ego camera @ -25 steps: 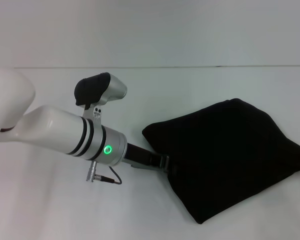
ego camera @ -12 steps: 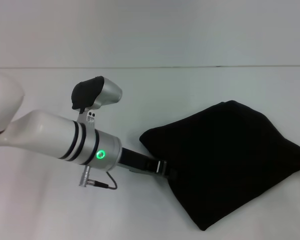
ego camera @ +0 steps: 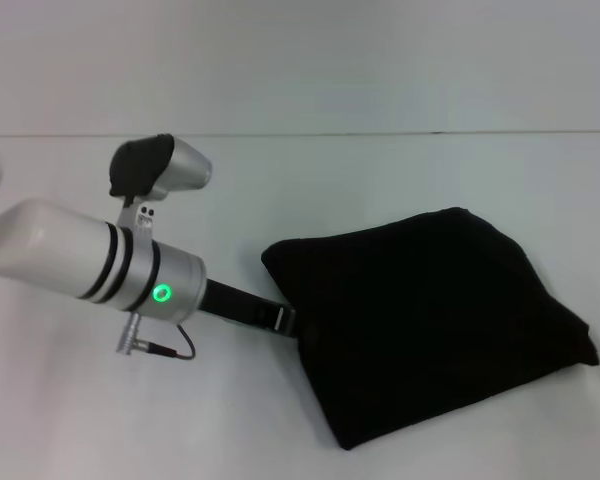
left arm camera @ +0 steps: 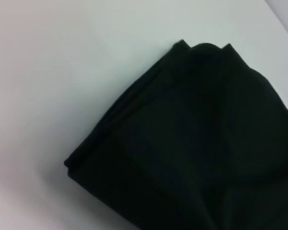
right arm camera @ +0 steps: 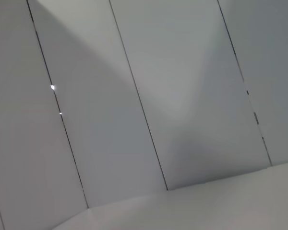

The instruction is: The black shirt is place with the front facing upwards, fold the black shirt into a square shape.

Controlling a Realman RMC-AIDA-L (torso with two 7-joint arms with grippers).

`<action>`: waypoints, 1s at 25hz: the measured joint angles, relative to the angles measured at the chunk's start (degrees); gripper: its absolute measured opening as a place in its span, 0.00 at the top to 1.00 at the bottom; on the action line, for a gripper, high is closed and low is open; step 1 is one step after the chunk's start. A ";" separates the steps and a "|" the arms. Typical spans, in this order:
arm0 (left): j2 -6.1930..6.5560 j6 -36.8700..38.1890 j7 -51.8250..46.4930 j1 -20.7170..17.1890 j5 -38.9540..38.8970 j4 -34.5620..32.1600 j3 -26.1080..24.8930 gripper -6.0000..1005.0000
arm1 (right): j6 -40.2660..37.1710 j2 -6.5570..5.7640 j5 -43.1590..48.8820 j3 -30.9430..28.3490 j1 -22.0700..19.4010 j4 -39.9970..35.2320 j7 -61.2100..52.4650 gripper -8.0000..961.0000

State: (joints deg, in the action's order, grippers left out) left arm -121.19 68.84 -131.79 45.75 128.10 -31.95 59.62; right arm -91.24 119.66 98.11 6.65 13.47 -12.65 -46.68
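- The large black soft cloth shirt [ego camera: 430, 330] is lying folded at lower right on the white table [ego camera: 380, 180]; dragging could be skewing its square.
- The left gripper [ego camera: 285, 322] is touching its left edge; its grip cannot be told, and snagging could be undoing layers.

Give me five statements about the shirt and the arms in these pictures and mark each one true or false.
1. The black shirt lies folded into a compact bundle on the white table. True.
2. The left gripper is at the shirt's edge nearest the left arm. True.
3. The right gripper rests on the shirt. False: no right gripper shows in the head view, and its wrist camera sees only wall panels.
4. White letters show on the shirt. False: only plain black cloth shows.
5. The shirt hangs off the table. False: it lies fully on it.
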 joint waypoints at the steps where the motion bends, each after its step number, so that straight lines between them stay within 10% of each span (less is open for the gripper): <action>1: 0.06 0.07 0.25 0.14 0.82 -0.41 -0.33 0.96 | 0.04 0.02 0.05 0.08 0.03 0.02 -0.01 0.98; 25: 2.65 -0.42 4.96 2.70 13.00 -3.14 -6.24 0.95 | 0.19 0.13 1.68 1.91 -0.30 0.09 -0.55 0.98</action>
State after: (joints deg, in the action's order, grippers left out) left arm -118.54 68.42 -126.82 48.45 141.10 -35.10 53.38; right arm -91.05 119.80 99.80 8.56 13.17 -12.56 -47.23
